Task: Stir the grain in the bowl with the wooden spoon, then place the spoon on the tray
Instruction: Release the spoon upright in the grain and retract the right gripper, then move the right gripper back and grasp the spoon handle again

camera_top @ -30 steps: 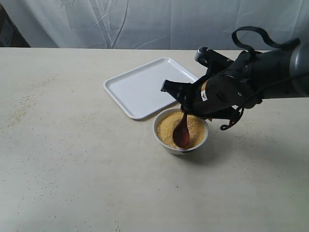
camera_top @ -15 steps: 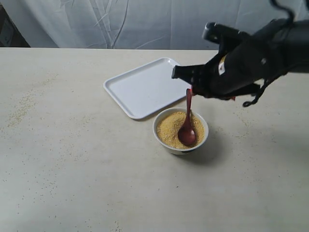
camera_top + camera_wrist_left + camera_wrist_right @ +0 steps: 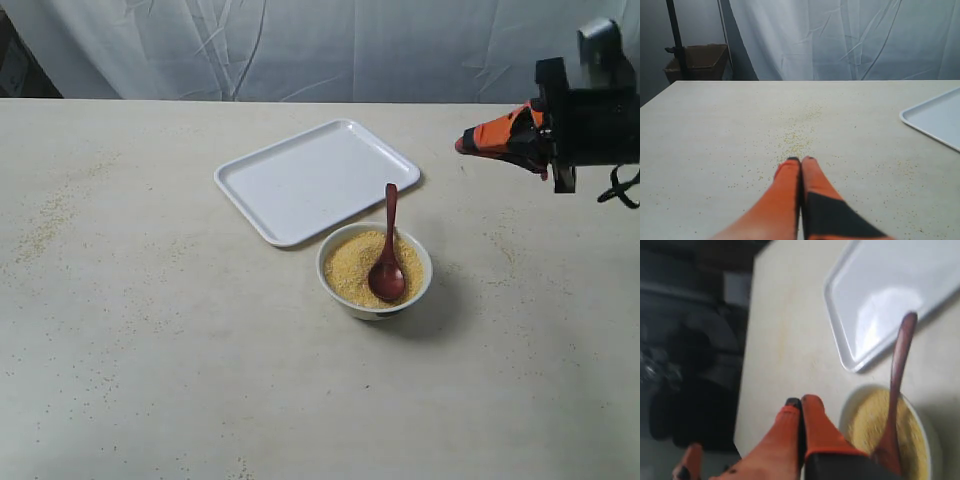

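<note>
The white bowl (image 3: 343, 298) stands just in front of the white tray (image 3: 310, 180), filled with yellow grain (image 3: 350, 265). The dark reddish wooden spoon (image 3: 388, 250) rests in the grain, its handle leaning up toward the tray, and nothing holds it. My right gripper (image 3: 462, 145) hovers well to the right of the bowl and above the table, shut and empty. Its wrist view shows the gripper (image 3: 801, 401) beside the spoon (image 3: 897, 385), grain (image 3: 867, 420), bowl rim (image 3: 932, 435) and tray (image 3: 890, 285). My left gripper (image 3: 800, 160) is shut and empty, well above the table, with a tray corner (image 3: 935, 117) to one side.
Loose grains (image 3: 800, 135) are scattered on the beige table ahead of the left gripper, and more lie at the table's left (image 3: 45, 225). A white curtain hangs behind the table. A brown box (image 3: 695, 57) stands beyond the table's far edge.
The right gripper let go of the spoon and pulled away up and to the right. The spoon stays standing in the grain in the bowl.
</note>
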{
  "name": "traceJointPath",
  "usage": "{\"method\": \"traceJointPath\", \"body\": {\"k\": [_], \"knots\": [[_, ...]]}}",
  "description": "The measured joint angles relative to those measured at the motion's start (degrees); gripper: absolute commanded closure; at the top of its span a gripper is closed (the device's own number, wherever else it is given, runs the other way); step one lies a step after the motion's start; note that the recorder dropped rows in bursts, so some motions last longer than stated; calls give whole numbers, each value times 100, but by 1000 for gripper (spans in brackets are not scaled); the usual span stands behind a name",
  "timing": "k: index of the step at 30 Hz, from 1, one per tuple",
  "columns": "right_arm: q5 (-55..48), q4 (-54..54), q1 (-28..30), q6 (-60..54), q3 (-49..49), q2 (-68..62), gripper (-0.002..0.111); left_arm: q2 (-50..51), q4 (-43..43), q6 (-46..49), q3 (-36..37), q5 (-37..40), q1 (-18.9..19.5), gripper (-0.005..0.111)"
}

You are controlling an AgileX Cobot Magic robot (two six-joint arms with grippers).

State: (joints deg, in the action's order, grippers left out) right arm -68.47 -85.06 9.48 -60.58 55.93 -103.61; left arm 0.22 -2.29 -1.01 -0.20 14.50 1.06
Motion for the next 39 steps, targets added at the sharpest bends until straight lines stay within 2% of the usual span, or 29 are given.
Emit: {"method": "traceJointPath", "body": {"k": [2,6,9,13,14,15,16,17,19,20,22,26,27,28,30,31,32,33,35,36,39], "knots": [[24,-854,70,-844,-693,28,109,0,0,0,0,0,0,107],[1024,-1303,-73,-1966,-1675,193,109,0,0,0,0,0,0,107],[1772,-1338,-199,-2363,-2071,214,109,0,0,0,0,0,0,107],[2217,-1369,-266,-2304,-2075,217,109,0,0,0,0,0,0,107],[2428,-782,-266,-1701,-1733,217,109,0,0,0,0,0,0,107],[2545,772,-306,-197,-1157,217,109,0,0,0,0,0,0,107],[2508,1975,-353,854,-773,217,109,0,0,0,0,0,0,107],[2267,4632,-506,2907,-79,217,109,0,0,0,0,0,0,107],[2139,7120,-810,5051,482,324,109,0,0,0,0,0,0,107],[2553,8157,-987,6028,507,486,109,0,0,0,0,0,0,107],[4235,8241,-1324,6614,-49,1137,109,0,0,0,0,0,0,107],[7438,7098,-1984,6847,-1856,2166,109,0,0,0,0,0,0,107],[7924,7065,-2047,7200,-2175,2265,109,0,0,0,0,0,0,107],[8733,7422,-2122,8214,-2693,2346,109,0,0,0,0,0,0,107],[9463,8632,-2103,9829,-3109,2297,109,0,0,0,0,0,0,107],[10043,10184,-1985,11487,-3248,2122,109,0,0,0,0,0,0,107],[10281,10965,-1882,12203,-3247,1978,109,0,0,0,0,0,0,107],[10577,12327,-1586,13312,-3095,1663,109,0,0,0,0,0,0,107],[10908,13775,-1193,14413,-2807,1253,109,0,0,0,0,0,0,107],[11380,14850,-803,15244,-2471,799,108,0,0,0,0,0,0,107],[12172,15927,-239,16137,-1872,175,93,0,0,0,0,0,0,107]]}}
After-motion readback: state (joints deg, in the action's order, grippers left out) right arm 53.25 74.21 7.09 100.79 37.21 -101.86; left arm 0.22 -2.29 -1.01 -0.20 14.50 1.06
